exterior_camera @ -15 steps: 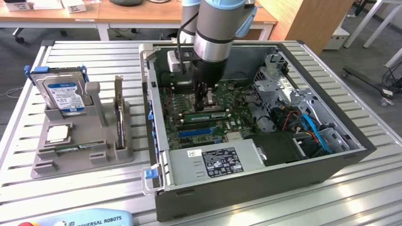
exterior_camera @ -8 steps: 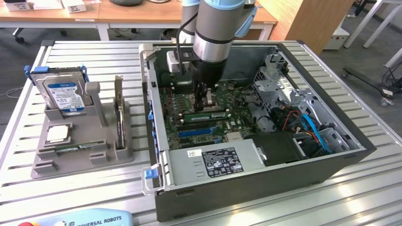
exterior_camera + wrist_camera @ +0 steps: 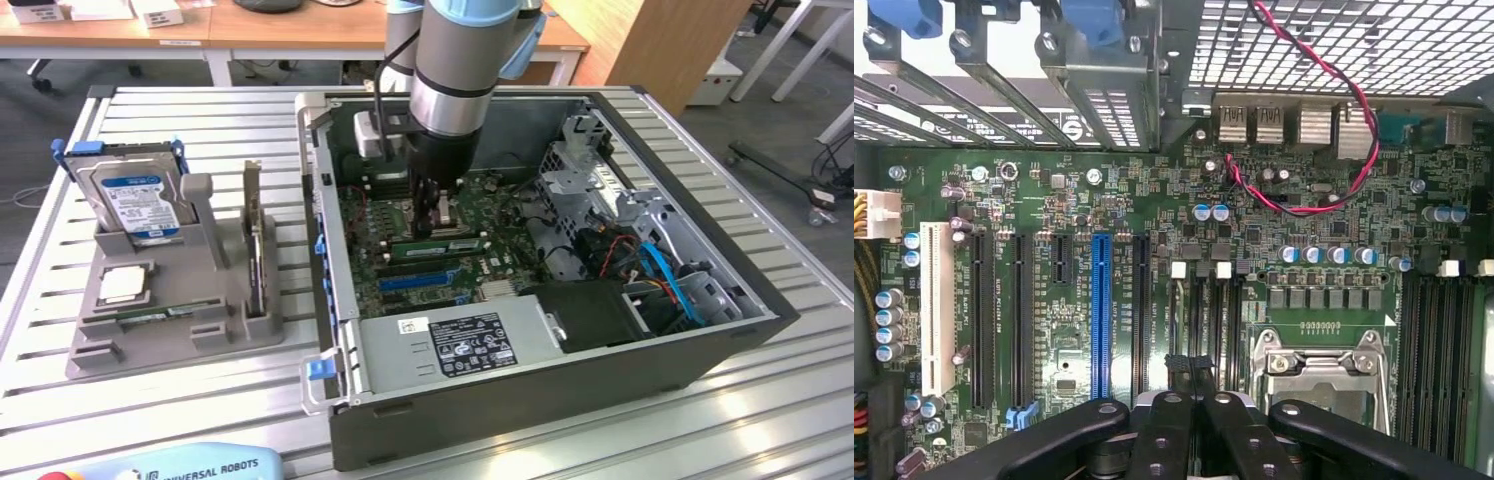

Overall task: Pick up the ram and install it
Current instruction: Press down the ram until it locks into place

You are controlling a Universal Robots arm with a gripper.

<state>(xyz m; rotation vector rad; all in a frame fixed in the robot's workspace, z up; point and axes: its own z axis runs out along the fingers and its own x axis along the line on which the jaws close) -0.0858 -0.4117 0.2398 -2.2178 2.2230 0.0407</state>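
The slatted metal table (image 3: 200, 400) carries an open computer case (image 3: 534, 400) lying on its side, with a grey parts holder (image 3: 174, 320) standing close beside it toward the exterior view's left.

The arm (image 3: 454, 70) reaches down into the case from above. Inside, the green motherboard (image 3: 1254, 250) fills the floor of the case, with a silver power supply (image 3: 454, 345) along the near edge and a drive cage (image 3: 601, 170) toward the exterior view's right.

The parts holder carries a hard drive (image 3: 134, 200) standing upright with a blue-white label, and a square processor chip (image 3: 123, 285) lying flat in front of it. A ram (image 3: 147, 316) lies flat in a low slot of the holder, near its front. A second ram stick (image 3: 434, 243) is seated on the motherboard just beside the gripper.

The gripper (image 3: 1189, 372) hangs low over the motherboard, next to the processor socket (image 3: 1324, 365) and above the memory slots (image 3: 1204, 310). Its jaws are clenched together, with the black fingertips (image 3: 1176, 366) meeting; nothing is visible between them. A blue expansion slot (image 3: 1101, 315) runs alongside, and a red twisted wire (image 3: 1354, 140) loops over the rear ports.
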